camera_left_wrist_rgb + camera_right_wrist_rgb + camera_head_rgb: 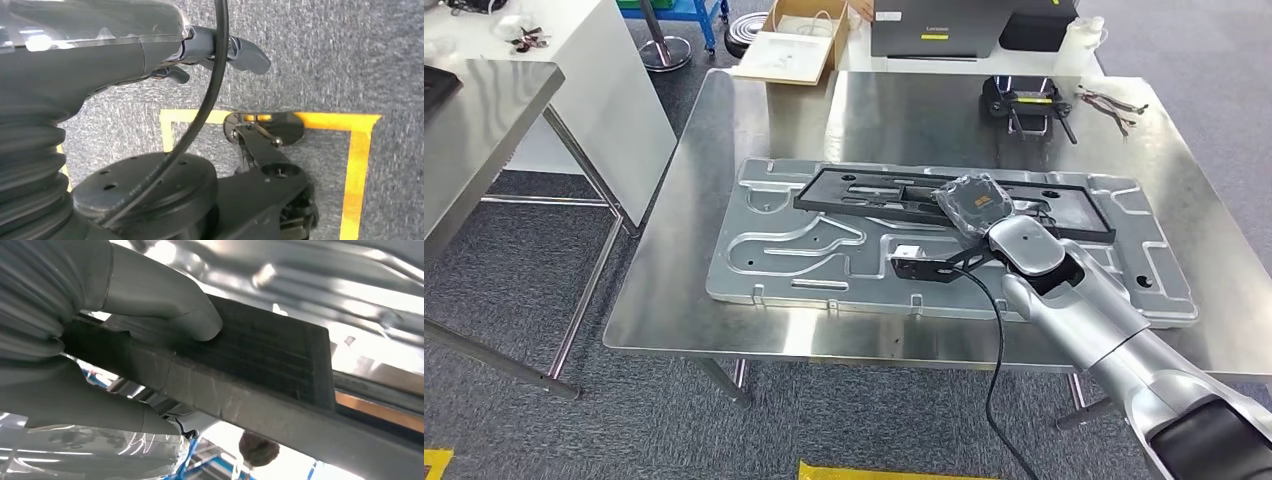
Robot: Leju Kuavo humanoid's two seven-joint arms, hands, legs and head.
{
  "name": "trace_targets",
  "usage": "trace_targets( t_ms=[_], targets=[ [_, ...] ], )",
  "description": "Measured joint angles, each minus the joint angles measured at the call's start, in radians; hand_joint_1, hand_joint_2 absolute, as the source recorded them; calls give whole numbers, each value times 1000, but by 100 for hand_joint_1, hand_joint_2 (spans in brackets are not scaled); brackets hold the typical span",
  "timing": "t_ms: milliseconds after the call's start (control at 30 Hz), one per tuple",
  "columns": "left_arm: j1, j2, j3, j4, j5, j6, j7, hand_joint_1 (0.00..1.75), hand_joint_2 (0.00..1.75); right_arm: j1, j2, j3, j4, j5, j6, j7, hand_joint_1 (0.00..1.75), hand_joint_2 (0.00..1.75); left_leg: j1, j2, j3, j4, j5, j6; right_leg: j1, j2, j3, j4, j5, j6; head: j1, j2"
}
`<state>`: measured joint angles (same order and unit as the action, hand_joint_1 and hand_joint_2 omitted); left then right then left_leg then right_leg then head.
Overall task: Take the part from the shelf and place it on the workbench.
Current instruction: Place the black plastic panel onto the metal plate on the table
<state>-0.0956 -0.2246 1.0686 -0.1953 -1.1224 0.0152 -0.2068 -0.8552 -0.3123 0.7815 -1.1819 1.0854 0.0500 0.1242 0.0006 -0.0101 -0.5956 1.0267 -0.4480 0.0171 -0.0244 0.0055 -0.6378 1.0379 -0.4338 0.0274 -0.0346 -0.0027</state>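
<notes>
The job looks close to finished, as far as I can judge from where I stand; the part (944,200), a long flat black frame with cut-outs along its length, already sits over the stainless table (754,110), lying across the big silver moulded panel (824,255) that covers much of the top, so the carrying from the shelf seems done and what is left appears to be only the letting go and the drawing back of the arm; the right hand (972,205) is at the near edge of the frame, wrapped in a clear cover, and in the right wrist view its thick grey thumb (190,310) presses on the ribbed upper face of the part (260,360) while the rest of the hand closes under it, so it is pinching the frame between thumb and fingers; whether the frame is fully resting on the panel or is partly borne by the hand I cannot tell; the part itself looks rigid and thin, matte black, with a thick squared edge and fine ridges on the face near the grip; the left hand (220,52) hangs low over the grey carpet, its dark fingers curled in with nothing in them; further back on the table lies a small black device (1022,100), and beyond the table a cardboard box (799,40), well apart from the work.
</notes>
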Motion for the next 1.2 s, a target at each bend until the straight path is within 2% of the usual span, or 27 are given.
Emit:
trace_targets(
  t_ms=[100, 167, 333, 433, 500, 567, 600, 733, 967, 1133, 1200],
  targets=[
    [2, 0, 1, 0, 6, -11, -5, 0, 175, 5, -1, 0, -1, -1, 0, -1, 175, 175, -1, 0, 3, -2, -3, 9, 0, 3, 2, -5, -2, -7, 0, 0],
    [2, 0, 2, 0, 10, -16, -10, 0, 175, 5, -3, 0, -1, -2, 0, -1, 175, 175, 0, 1, 6, -6, -2, 10, 2, 4, 3, -5, -4, -11, 0, 0],
    [1, 0, 2, 0, 13, -17, -14, 0, 175, 6, -6, 0, -1, -3, 0, -2, 175, 175, 1, 1, 12, -14, -1, 8, 4, 5, 5, -4, -6, -19, 0, 0],
    [1, 0, 2, 0, 13, -17, -15, 0, 175, 7, -7, 0, -1, -3, 0, -2, 175, 175, 2, 1, 12, -15, 0, -1, 5, 5, 5, -3, -6, -20, 0, 0],
    [1, 0, 3, 0, 13, -17, -16, 0, 175, 7, -7, 0, -1, -3, 0, -2, 87, 87, 2, 1, 12, -15, 0, -7, 5, 4, 5, -3, -6, -21, 0, 0],
    [1, 0, 3, 0, 11, -17, -16, 0, 175, 7, -7, -1, -1, -3, 0, -2, 0, 0, 2, 1, 12, -15, 0, -9, 5, 4, 6, -3, -6, -21, 0, 0],
    [1, 0, 3, 0, 9, -18, -15, 0, 175, 7, -7, -1, -1, -3, 0, -2, 0, 0, 2, 1, 12, -14, 0, -9, 5, 4, 6, -2, -6, -21, 0, 0],
    [2, 0, 3, 0, 2, -28, -11, 0, 0, 9, -8, -5, -1, -4, 0, -2, 0, 0, 1, 1, 12, -13, 0, -9, 5, 4, 7, -3, -6, -20, 0, 0],
    [4, 6, 3, 0, 8, -40, -7, 0, 0, 10, -10, -12, -2, -8, 0, -8, 0, 0, 0, 1, 11, -8, -1, -8, 3, 4, 9, -3, -4, -17, 0, 0],
    [17, 98, 14, 0, 33, -164, -34, 0, 0, 2, -10, -17, -7, -11, 4, -32, 0, 0, 0, 1, 11, -7, -1, -8, 4, 4, 10, -3, -4, -17, 0, 0],
    [24, 126, 19, 0, 33, -174, -37, 0, 0, 1, -11, -19, -7, -11, 5, -34, 0, 0, 0, 2, 11, -7, -1, -9, 4, 4, 10, -3, -4, -17, 0, 0]
  ],
)
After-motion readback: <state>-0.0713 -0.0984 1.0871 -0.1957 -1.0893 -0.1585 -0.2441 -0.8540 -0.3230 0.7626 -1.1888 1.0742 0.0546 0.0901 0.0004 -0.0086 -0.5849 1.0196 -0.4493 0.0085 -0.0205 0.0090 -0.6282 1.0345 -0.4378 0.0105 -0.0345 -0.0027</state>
